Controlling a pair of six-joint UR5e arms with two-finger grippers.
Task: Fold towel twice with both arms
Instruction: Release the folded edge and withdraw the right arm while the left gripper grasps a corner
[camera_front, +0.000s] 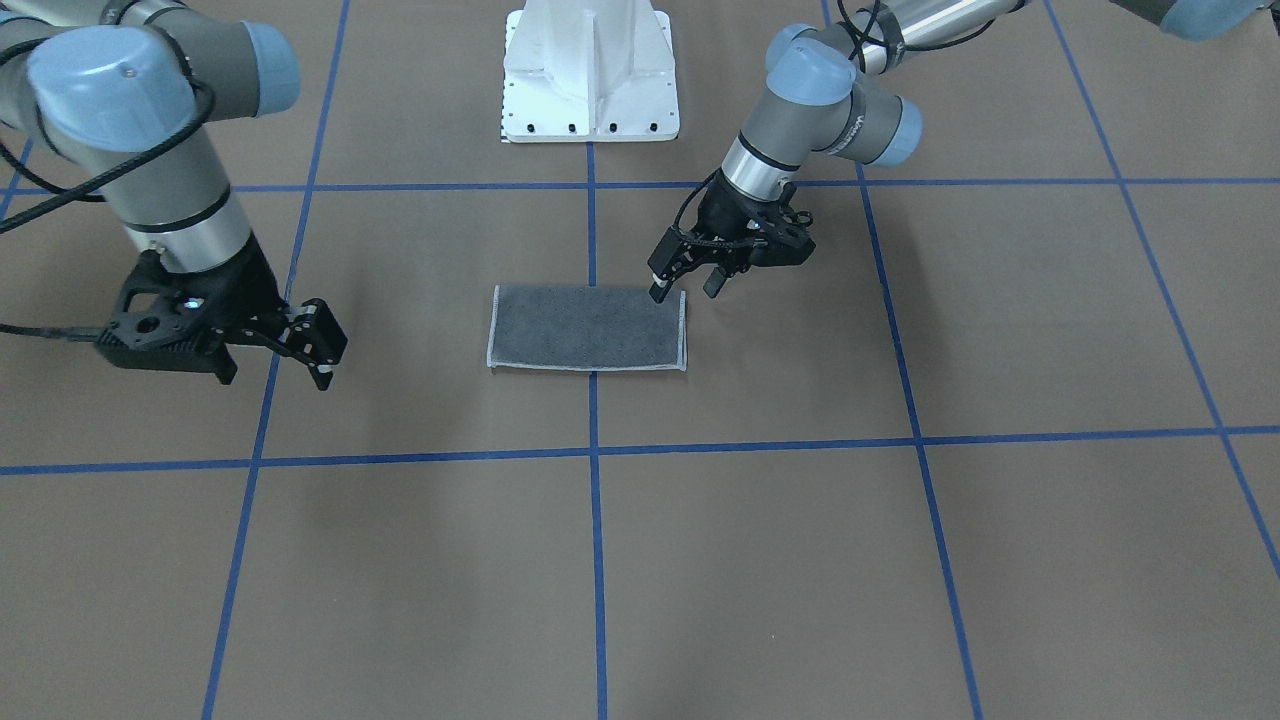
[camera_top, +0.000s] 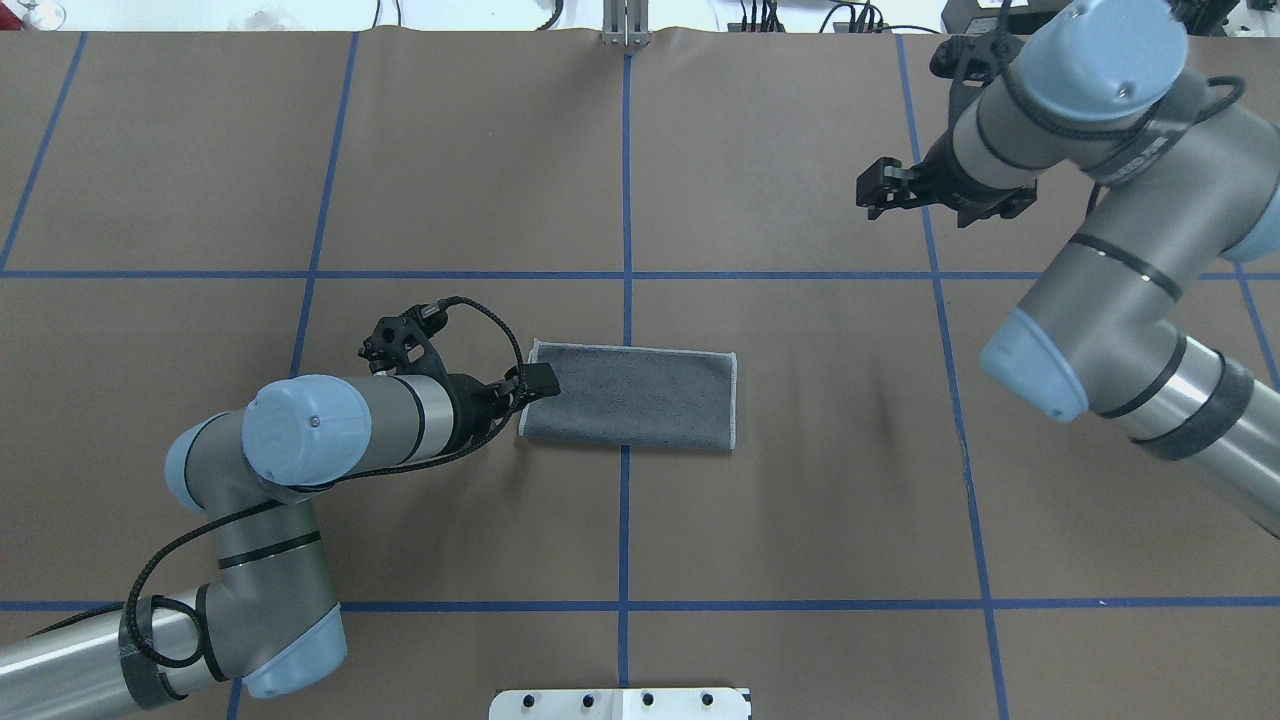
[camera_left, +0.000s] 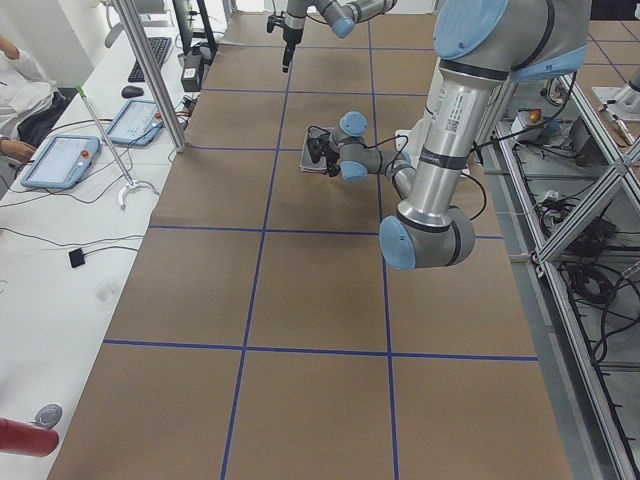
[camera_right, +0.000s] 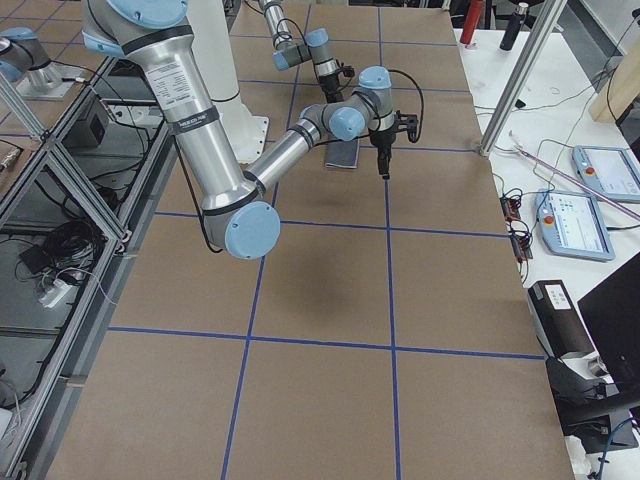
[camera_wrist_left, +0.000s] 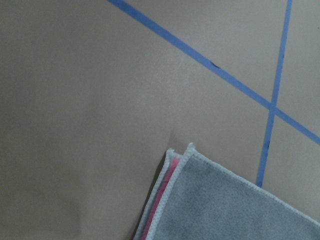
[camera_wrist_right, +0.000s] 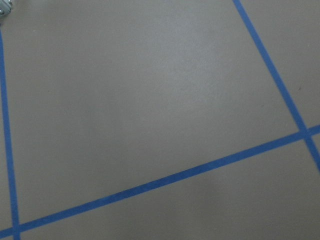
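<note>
One towel (camera_front: 585, 328) lies grey-up, long axis side-to-side; left fingers (camera_front: 661, 282) apart, right fingers (camera_front: 322, 348) apart too.

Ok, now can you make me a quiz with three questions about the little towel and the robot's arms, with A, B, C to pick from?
1. Where is the black two-finger left gripper?
A) at a corner of the towel
B) far from the towel
C) flat on the towel's middle

2. Which colour faces up on the small terry-cloth towel with light stitched edging?
A) pink
B) grey
C) green

3. How does the towel lie?
A) crumpled in a heap
B) hanging from a gripper
C) folded flat into a rectangle

Answers:
1 A: its fingers stand right at the towel's corner.
2 B: the top is grey, and only a pink strip peeks out at one edge.
3 C: two stitched edges lie stacked in the left wrist view.
</note>
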